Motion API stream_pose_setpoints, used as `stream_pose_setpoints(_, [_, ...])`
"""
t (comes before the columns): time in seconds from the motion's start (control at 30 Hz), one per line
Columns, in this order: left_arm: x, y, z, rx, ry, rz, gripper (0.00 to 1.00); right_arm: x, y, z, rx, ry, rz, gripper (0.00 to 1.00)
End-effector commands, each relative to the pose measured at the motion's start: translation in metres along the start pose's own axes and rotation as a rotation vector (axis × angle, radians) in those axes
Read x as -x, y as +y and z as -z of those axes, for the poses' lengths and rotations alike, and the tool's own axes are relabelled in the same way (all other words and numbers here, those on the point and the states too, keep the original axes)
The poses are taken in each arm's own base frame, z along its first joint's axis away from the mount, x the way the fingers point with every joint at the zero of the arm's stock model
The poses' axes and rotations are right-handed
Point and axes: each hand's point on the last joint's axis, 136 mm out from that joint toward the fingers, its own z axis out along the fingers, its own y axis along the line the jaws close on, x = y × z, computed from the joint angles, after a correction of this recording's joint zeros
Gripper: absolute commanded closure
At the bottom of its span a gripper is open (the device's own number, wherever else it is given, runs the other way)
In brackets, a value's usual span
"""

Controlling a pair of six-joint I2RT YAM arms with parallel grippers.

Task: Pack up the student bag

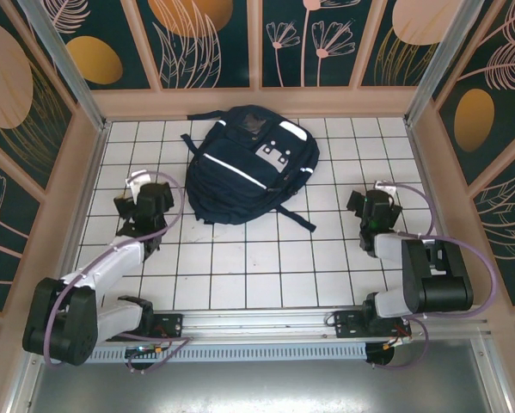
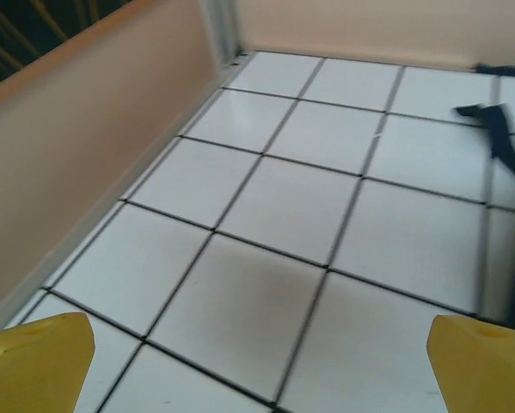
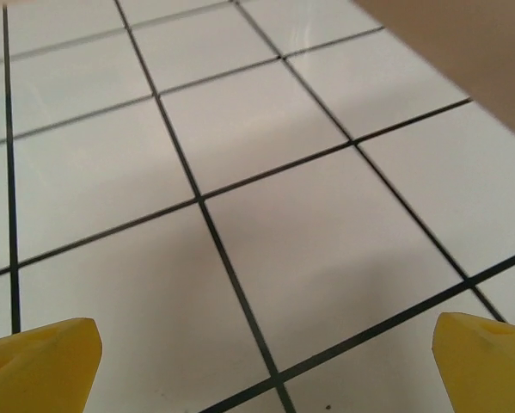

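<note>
The student bag (image 1: pixel 248 163), a navy-blue backpack with white stripes and a grey-white patch, lies flat at the back middle of the white tiled table (image 1: pixel 257 258). A dark strap (image 2: pixel 498 133) of it reaches into the left wrist view at the upper right. My left gripper (image 1: pixel 141 206) hovers just left of the bag, open, its yellow fingertips (image 2: pixel 38 361) wide apart over bare tile. Over at the right, my right gripper (image 1: pixel 373 211) stands apart from the bag, open, with yellow fingertips (image 3: pixel 42 361) spread and nothing between them.
Beige walls (image 1: pixel 68 198) close in the table on the left, back and right. One strap (image 1: pixel 296 217) trails from the bag toward the middle tiles. A metal rail (image 1: pixel 266 327) with the arm bases runs along the near edge.
</note>
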Motion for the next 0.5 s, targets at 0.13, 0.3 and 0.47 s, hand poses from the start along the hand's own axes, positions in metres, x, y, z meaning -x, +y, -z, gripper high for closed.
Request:
stream_pose_setpoints(0.13, [0.030, 0.027, 0.007, 0.069, -0.306, 0.079, 0.01, 0.058, -0.010, 0.001, -0.010, -0.278, -0.118, 0.01])
stream_pose_setpoints(0.3, [0.031, 0.025, 0.002, -0.027, -0.377, 0.125, 0.01, 0.055, 0.006, 0.005, 0.107, -0.281, -0.077, 0.01])
stream_pose_setpoints(0.47, [0.017, 0.001, -0.018, -0.186, -0.366, 0.122, 0.01, 0.049, 0.017, 0.018, 0.233, -0.354, -0.042, 0.01])
